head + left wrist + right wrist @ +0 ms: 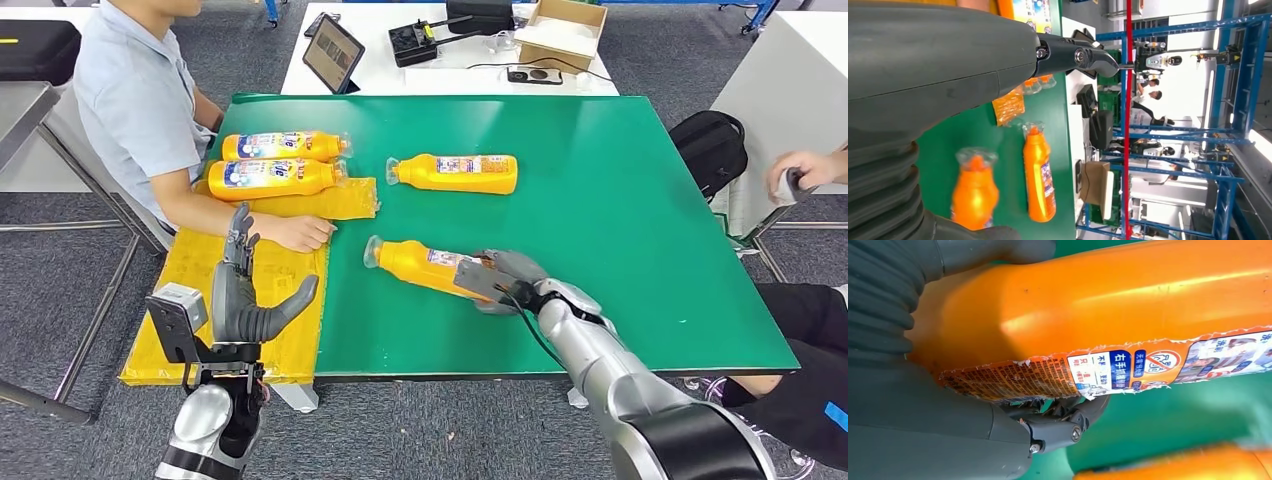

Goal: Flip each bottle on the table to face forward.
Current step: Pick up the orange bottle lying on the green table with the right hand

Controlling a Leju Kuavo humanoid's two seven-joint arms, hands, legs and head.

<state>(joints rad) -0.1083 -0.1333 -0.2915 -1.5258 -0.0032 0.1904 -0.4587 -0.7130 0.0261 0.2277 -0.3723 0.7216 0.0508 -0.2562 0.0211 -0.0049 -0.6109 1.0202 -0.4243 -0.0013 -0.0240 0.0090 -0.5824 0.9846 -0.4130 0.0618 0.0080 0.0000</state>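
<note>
Several orange bottles lie on the green table (650, 220). My right hand (505, 279) grips the base of the nearest bottle (415, 262), which lies on its side with its cap toward the left; up close its torn label (1118, 370) faces sideways. A second bottle (455, 173) lies farther back at the middle. Two more bottles (275, 146) (270, 178) lie side by side at the back left, labels up. My left hand (240, 290) is raised off the table's left edge, fingers spread and holding nothing.
A person sits at the left with a forearm (270, 230) resting on yellow packaging (200, 300) beside my left hand. Another person's hand (800, 172) is at the right. A white table behind carries a tablet (332, 53) and a cardboard box (562, 30).
</note>
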